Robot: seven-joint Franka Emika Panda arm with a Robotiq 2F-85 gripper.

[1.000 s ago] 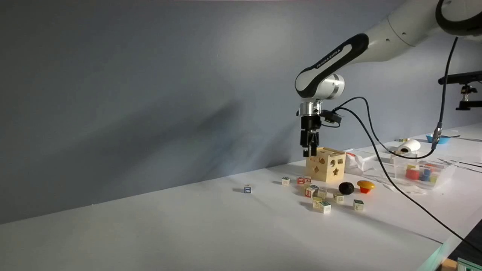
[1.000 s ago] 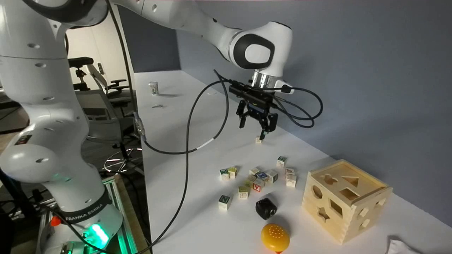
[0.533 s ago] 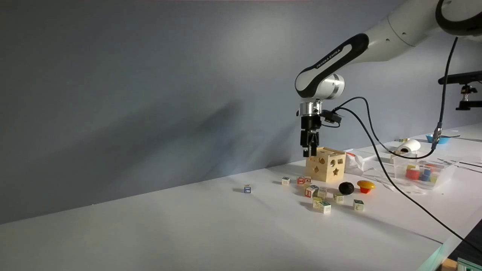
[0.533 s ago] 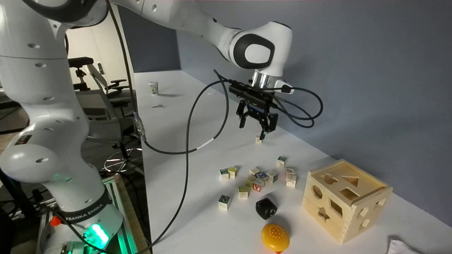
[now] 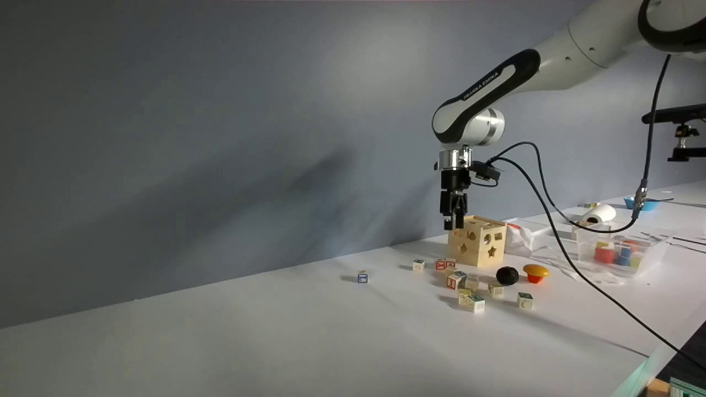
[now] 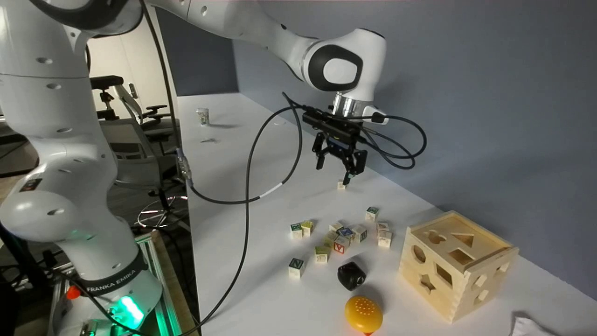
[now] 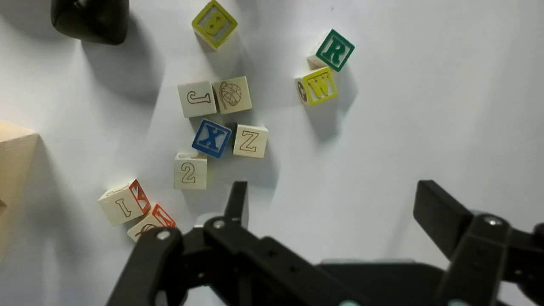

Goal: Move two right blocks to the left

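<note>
Several small pale wooden letter blocks lie loosely grouped on the table. I cannot tell which pair is the two right blocks. A green R block (image 7: 335, 50) and a yellow W block (image 7: 321, 86) touch at the right of the wrist view; in an exterior view they are the pair of a green-topped block (image 6: 296, 231) and a yellow-topped block (image 6: 307, 227). A single block (image 5: 525, 300) sits farthest right in an exterior view, near another block (image 5: 496, 290). My gripper (image 7: 333, 204) is open and empty, raised above the table, as both exterior views show (image 5: 453, 224) (image 6: 333, 171).
A large beige box with holes (image 6: 459, 266) stands by the wall. A black piece (image 6: 351, 276) and a yellow-orange piece (image 6: 364, 314) lie near it. A lone block (image 5: 362, 277) sits apart. A clear bin (image 5: 620, 256) stands behind. The arm's cable (image 6: 247, 200) hangs over the table.
</note>
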